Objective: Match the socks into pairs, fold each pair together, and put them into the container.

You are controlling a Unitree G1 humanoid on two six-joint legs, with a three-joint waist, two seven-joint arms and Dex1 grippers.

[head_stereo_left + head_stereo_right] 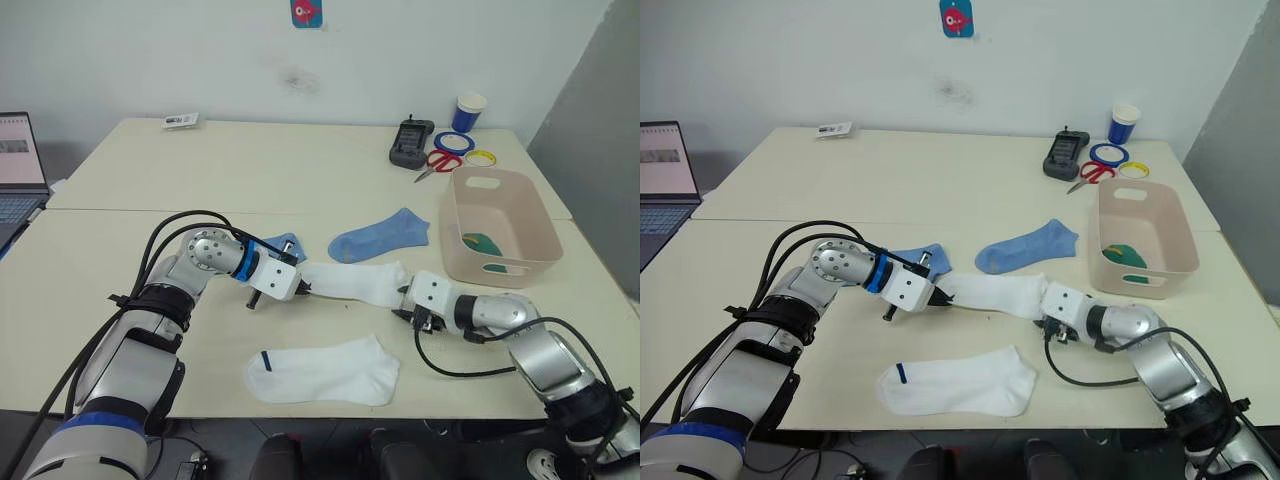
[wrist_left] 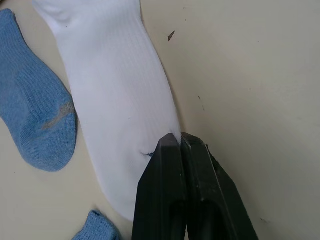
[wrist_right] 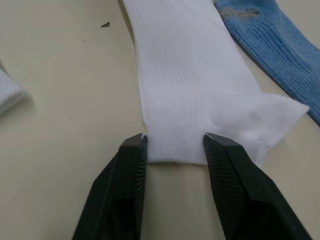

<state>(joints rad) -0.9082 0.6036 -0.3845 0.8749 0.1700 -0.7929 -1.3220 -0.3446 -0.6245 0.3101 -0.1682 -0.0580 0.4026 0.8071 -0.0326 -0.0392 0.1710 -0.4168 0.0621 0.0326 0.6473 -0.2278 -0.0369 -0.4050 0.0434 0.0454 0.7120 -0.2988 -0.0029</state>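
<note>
Lifting this white sock cleanly needs both ends held. It lies flat mid-bench. Left pincer is pinched tight on its one end, but right pincer is spread wide astride the other, so I'd clamp that first. Its match lies nearer the front edge.

The white sock is soft ribbed cloth; the desk is smooth and matt; the bin is plain plastic.

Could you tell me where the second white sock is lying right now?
In the left eye view, the second white sock lies flat near the table's front edge, nearer than the one stretched between the tools.
</note>
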